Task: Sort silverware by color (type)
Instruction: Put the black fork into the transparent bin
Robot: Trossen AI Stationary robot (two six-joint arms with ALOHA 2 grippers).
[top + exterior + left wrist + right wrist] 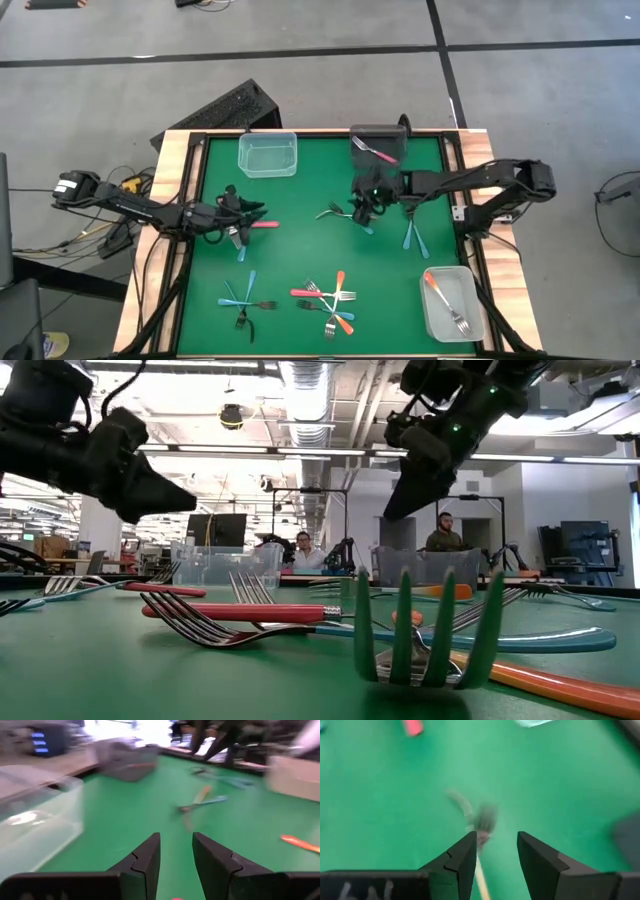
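The forks lie scattered over the green bench (300,230). A cluster of red, orange and teal forks (328,298) sits toward the near edge in the middle, with a crossed teal pair (243,297) just to its left. A red-handled fork (262,224) lies just beside the left gripper (240,212), which hangs low over the bench's left half with its jaws parted and nothing between them. A few forks, one of them teal, lie under and around the right gripper (366,203), which hovers right of centre above them; its jaws are apart and empty, a blurred fork head showing on the green just ahead of them in the wrist view. Two more teal forks (411,236) lie together to its right.

Three tubs stand on the bench: a clear tub (268,154) at the far side, empty; a dark tub (379,146) beside it holding one pink-handled fork (374,152); and a pale tub (452,303) in the near right corner holding an orange-handled fork (445,300).

Beyond the bench, two people sit far back in the room.
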